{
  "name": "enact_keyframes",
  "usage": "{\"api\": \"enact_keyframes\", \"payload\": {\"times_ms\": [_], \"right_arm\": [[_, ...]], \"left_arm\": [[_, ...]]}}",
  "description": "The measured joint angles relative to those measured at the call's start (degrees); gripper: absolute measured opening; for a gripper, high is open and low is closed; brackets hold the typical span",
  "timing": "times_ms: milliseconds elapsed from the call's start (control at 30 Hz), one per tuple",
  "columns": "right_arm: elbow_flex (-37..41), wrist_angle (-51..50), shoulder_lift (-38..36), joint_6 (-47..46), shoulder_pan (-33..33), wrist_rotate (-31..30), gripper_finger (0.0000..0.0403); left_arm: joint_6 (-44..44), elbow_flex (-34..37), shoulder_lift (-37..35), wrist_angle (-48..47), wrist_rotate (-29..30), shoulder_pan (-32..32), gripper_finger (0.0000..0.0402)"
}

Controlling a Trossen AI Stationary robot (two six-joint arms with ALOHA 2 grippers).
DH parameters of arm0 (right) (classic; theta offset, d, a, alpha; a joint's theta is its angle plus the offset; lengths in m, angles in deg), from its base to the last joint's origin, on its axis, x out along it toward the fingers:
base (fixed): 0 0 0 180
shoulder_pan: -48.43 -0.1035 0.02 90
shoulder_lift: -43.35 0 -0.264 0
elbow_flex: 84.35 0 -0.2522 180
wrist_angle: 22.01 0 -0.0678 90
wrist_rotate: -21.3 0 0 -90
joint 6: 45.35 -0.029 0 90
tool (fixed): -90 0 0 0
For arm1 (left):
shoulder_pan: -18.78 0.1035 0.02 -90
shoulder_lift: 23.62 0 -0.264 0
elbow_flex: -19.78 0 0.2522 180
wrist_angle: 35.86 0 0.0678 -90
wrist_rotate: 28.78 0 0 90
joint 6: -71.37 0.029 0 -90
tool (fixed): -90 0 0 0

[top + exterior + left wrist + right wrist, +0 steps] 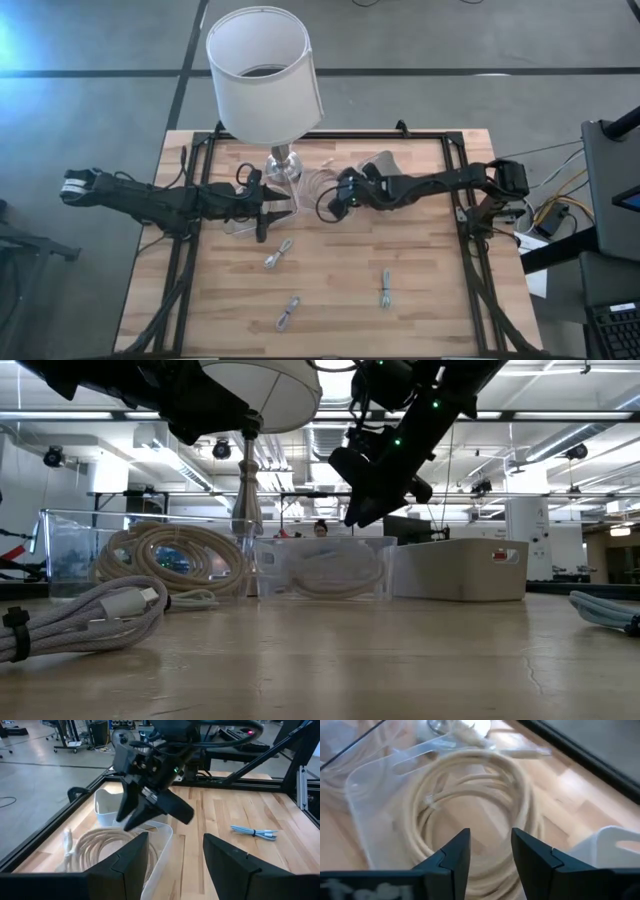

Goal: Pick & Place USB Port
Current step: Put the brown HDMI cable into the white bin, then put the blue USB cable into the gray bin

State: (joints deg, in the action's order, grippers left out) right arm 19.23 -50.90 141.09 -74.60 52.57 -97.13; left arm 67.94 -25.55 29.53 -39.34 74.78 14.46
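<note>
A cream coiled cable (pixel 475 760) lies inside a clear container (pixel 365 795) beside the lamp base. My right gripper (pixel 491 842) hangs open just above that coil, slanting down, with nothing between its fingers; it also shows in the left wrist view (pixel 157 822). My left gripper (pixel 175 855) stands open to the left of the container, above the table and holding nothing. Three bundled grey USB cables (pixel 278 253), (pixel 288 312), (pixel 385 290) lie flat on the wooden table nearer the front edge.
A table lamp with a white shade (pixel 265 75) stands at the far middle, close to both grippers. A second clear container (pixel 320 570) and a white bin (pixel 460 568) sit beside the first. A black frame (pixel 460 190) borders the table. Open wood lies at the front.
</note>
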Motion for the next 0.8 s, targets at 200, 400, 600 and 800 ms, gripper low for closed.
{"api": "enact_keyframes", "payload": {"times_ms": [200, 400, 600, 800], "right_arm": [[1.38, 0.74, 0.00, 2.79, 0.59, -0.12, 0.0133], [0.85, 0.81, 0.00, 8.99, 0.42, 0.32, 0.0133], [0.17, 0.55, -0.14, 10.73, -0.04, 2.38, 0.0131], [-1.26, -0.99, -2.75, 11.79, -1.95, 8.36, 0.0117]], "left_arm": [[0.01, 0.00, 0.00, 0.00, 0.00, 0.00, 0.0193], [0.01, 0.00, 0.00, -0.01, 0.01, 0.00, 0.0193], [-0.01, 0.00, 0.00, -0.02, 0.00, 0.00, 0.0193], [-0.01, 0.00, 0.00, -0.17, 0.00, 0.00, 0.0193]]}}
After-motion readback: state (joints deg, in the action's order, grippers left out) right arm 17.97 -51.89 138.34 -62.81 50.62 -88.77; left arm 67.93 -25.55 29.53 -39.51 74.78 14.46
